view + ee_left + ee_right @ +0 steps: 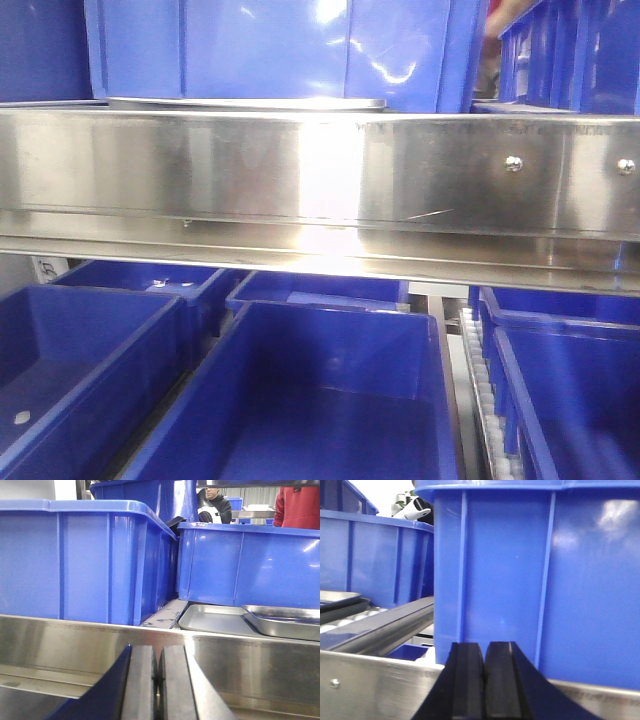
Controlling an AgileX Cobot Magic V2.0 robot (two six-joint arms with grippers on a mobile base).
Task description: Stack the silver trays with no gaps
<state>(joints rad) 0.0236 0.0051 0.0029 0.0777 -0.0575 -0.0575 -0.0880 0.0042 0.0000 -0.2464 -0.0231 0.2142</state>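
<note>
In the left wrist view two silver trays lie past the steel rail: a flat one (pixel 212 619) and a second (pixel 285 622) overlapping its right side, tilted on it. A thin tray edge (pixel 245 102) shows above the rail in the front view, and a tray corner (pixel 337 599) at the left of the right wrist view. My left gripper (pixel 158 652) is shut and empty, low in front of the rail. My right gripper (pixel 484 650) is shut and empty, facing a blue bin. Neither gripper shows in the front view.
A long steel rail (pixel 320 185) with screw heads spans the front view. Blue bins (pixel 280 45) stand behind it and more blue bins (pixel 320 400) below it. Tall blue bins (pixel 75 560) (pixel 535 580) stand close ahead of each gripper. People (pixel 215 505) stand at the back.
</note>
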